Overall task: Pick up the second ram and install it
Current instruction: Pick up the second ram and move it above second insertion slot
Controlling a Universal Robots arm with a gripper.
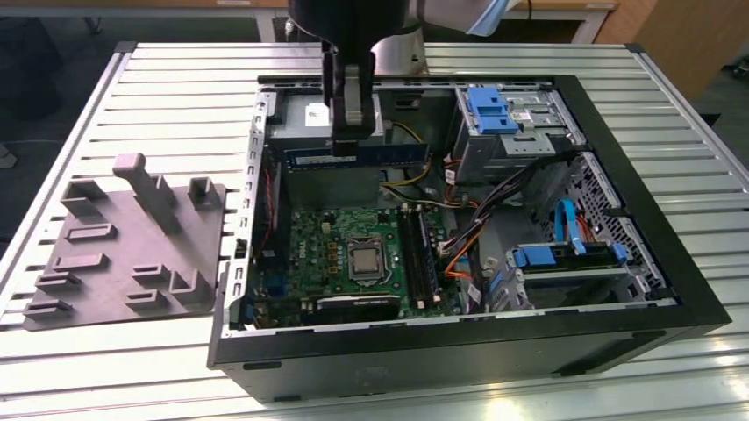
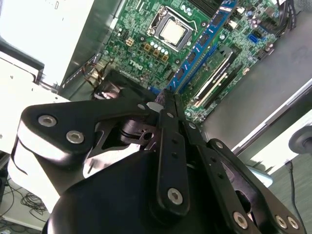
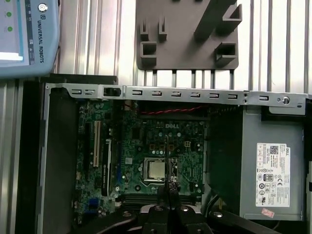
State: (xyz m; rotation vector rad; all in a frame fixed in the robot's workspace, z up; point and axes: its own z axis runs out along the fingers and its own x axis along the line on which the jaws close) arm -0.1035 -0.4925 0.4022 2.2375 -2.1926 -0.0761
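The second ram (image 1: 398, 155) in the tool (image 1: 350, 142), above the motherboard (image 1: 339, 250)
The tool is clamped tight on the stick's middle, holding it level over the open computer case (image 1: 468, 346).

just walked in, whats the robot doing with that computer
The robot arm's claw is shut on a memory stick, gripping it near its middle and holding it level above the open computer case. The motherboard lies below, and the stick is not yet seated in the slots. A grey holder tray sits on the table, on the exterior view's left of the case.
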